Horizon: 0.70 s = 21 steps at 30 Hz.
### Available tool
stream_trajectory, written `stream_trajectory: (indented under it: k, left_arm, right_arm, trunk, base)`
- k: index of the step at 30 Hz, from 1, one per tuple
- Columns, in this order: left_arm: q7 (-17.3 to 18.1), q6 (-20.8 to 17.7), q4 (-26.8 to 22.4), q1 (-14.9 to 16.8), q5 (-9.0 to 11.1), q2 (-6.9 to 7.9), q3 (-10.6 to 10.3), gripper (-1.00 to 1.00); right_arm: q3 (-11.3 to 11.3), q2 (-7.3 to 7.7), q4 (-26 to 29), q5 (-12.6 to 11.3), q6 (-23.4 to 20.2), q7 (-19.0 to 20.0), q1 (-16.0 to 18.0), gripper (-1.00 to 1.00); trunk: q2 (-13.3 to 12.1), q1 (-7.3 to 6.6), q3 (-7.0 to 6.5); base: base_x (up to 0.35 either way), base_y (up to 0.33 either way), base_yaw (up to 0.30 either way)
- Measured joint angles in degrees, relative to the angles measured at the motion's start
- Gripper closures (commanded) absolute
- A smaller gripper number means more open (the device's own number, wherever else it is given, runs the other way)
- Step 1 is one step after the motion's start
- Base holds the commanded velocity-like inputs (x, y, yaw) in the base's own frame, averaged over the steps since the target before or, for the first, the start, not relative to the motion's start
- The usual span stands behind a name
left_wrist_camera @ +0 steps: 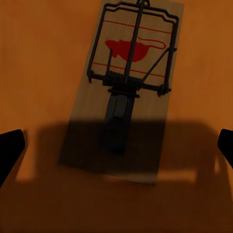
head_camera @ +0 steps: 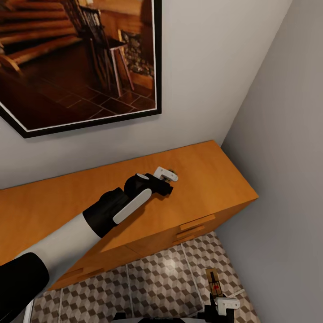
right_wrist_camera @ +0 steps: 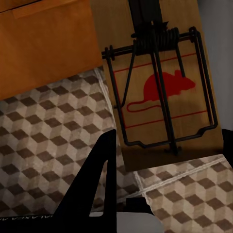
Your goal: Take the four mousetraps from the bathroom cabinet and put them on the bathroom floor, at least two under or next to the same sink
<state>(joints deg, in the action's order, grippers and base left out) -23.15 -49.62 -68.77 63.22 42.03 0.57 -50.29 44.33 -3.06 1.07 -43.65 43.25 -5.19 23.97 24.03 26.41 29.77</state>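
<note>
While our left gripper [head_camera: 169,176] hangs spread above a tan-wood mousetrap [left_wrist_camera: 128,82] on the orange-brown wooden cabinet [head_camera: 211,175] mid-frame, our right gripper [head_camera: 220,299] clamps a second mousetrap [right_wrist_camera: 160,82] over cube-patterned floor tiles [head_camera: 157,282] lower right; none judged placed yet.

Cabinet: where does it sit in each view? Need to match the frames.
Head view: the cabinet runs across the middle, against the wall, with the left gripper over its top.
Left wrist view: its orange top lies under a mousetrap.
Right wrist view: its front is behind the held mousetrap.
Shared landmark: the cube-pattern floor tiles at the cabinet's foot, in the head and right wrist views.
</note>
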Motion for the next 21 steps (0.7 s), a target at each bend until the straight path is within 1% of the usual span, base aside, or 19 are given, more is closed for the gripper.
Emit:
stream_trajectory:
  k: [15,21]
  left_arm:
    - [0.1,0.1,0.4,0.0,0.0,-0.02,0.0,-1.0]
    - [0.1,2.7,1.1,0.0,0.0,-0.07,-0.1,-1.0]
  right_arm:
    - [0.0,0.0,0.0,0.0,0.0,0.0,0.0,1.0]
    - [0.0,0.0,0.0,0.0,0.0,0.0,0.0,1.0]
  trunk:
    - [0.0,0.0,0.0]
    - [0.0,0.0,0.0]
  base:
    - [0.0,0.0,0.0]
    - [0.0,0.0,0.0]
